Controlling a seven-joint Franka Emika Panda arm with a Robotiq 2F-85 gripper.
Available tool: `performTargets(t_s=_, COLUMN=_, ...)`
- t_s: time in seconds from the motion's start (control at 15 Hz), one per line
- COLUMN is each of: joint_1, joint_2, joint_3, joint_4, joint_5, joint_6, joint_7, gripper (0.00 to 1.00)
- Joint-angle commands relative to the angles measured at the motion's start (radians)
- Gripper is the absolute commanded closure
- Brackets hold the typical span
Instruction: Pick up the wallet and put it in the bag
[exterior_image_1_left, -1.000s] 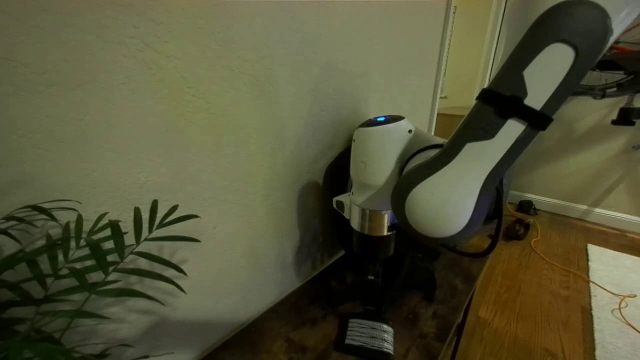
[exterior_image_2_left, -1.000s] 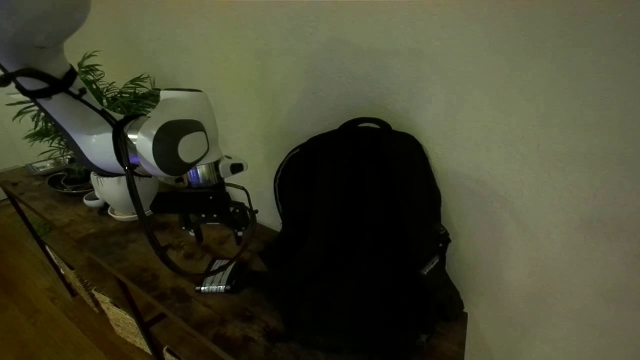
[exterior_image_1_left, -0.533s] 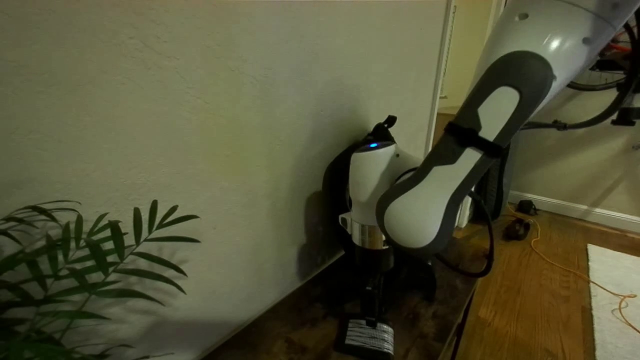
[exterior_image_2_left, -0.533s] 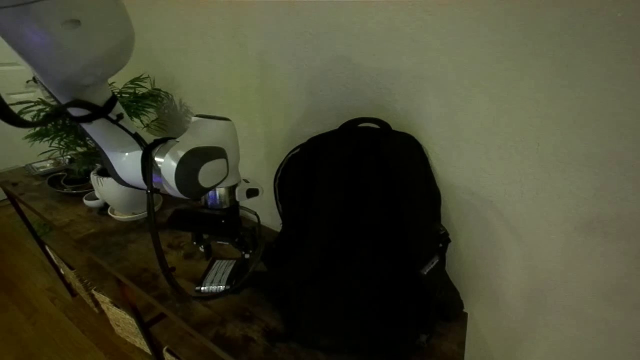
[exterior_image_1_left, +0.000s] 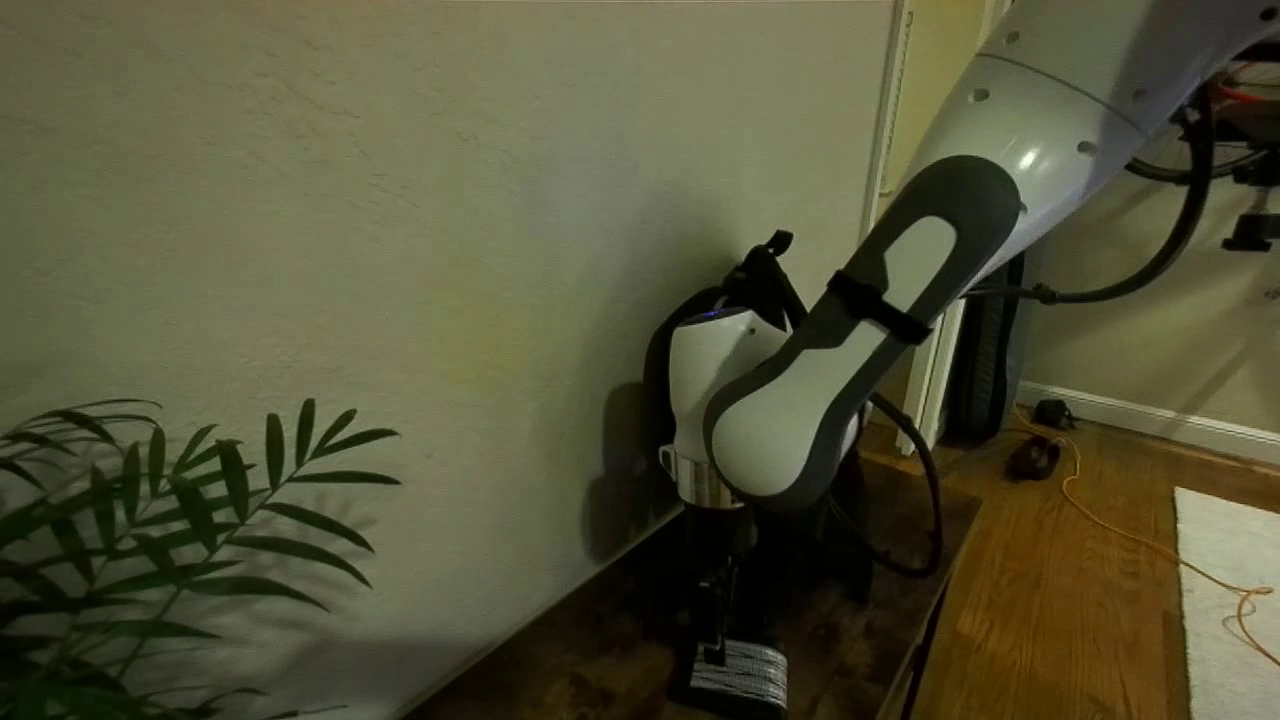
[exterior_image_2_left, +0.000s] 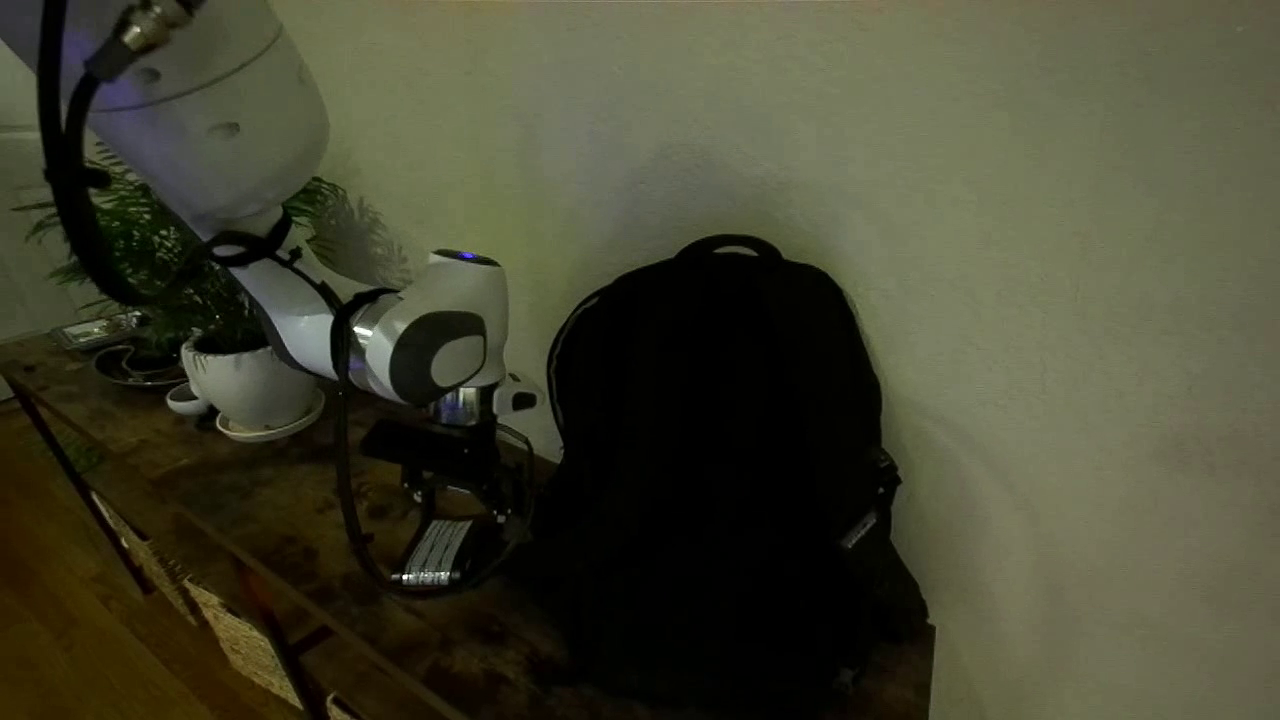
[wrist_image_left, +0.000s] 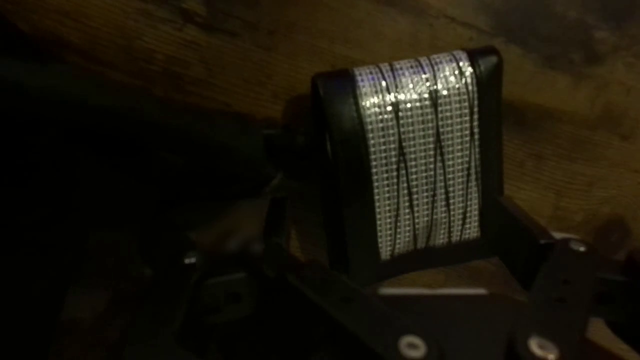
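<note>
The wallet, dark with a pale silvery woven face crossed by black lines, lies flat on the dark wooden tabletop; it shows in both exterior views (exterior_image_1_left: 745, 675) (exterior_image_2_left: 437, 553) and large in the wrist view (wrist_image_left: 425, 160). My gripper (wrist_image_left: 392, 215) is open with its fingers on either side of the wallet's near end. A gap shows at the left finger; the right finger overlaps the wallet's right edge, and contact cannot be told. In an exterior view the gripper (exterior_image_2_left: 464, 518) is low over the wallet. The black bag (exterior_image_2_left: 720, 450) stands upright against the wall; my arm partly hides it in an exterior view (exterior_image_1_left: 762, 275).
A potted plant in a white pot (exterior_image_2_left: 255, 390) and a small white cup (exterior_image_2_left: 185, 400) stand at the far end of the table. The wall (exterior_image_2_left: 1050, 300) runs along its back. The table's front edge (exterior_image_2_left: 300, 595) drops to a wooden floor.
My arm has come down and moved toward the wallet, so the gripper went from above it to low at its end. The wallet and the bag have not moved.
</note>
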Motion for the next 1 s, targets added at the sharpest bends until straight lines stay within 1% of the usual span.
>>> performTargets(t_s=0.0, joint_1=-0.025, joint_2=0.053, joint_3=0.027, joint_4=0.074, joint_5=0.030, joint_6=-0.054, joint_7=-0.016, gripper=0.00)
performTargets(t_s=0.33, joint_1=-0.034, joint_2=0.090, joint_3=0.038, joint_4=0.112, joint_5=0.054, joint_6=-0.074, joint_7=-0.016, gripper=0.00)
performTargets(t_s=0.4, joint_1=-0.036, joint_2=0.090, joint_3=0.041, joint_4=0.114, joint_5=0.059, joint_6=-0.077, joint_7=-0.017, gripper=0.25)
performTargets(t_s=0.47, joint_1=-0.039, joint_2=0.088, joint_3=0.042, joint_4=0.113, joint_5=0.062, joint_6=-0.074, joint_7=-0.018, gripper=0.26)
performTargets(t_s=0.67, joint_1=-0.045, joint_2=0.073, joint_3=0.045, joint_4=0.102, joint_5=0.072, joint_6=-0.067, joint_7=-0.016, gripper=0.47)
performTargets(t_s=0.93, joint_1=-0.051, joint_2=0.057, joint_3=0.043, joint_4=0.095, joint_5=0.077, joint_6=-0.063, joint_7=-0.013, gripper=0.73)
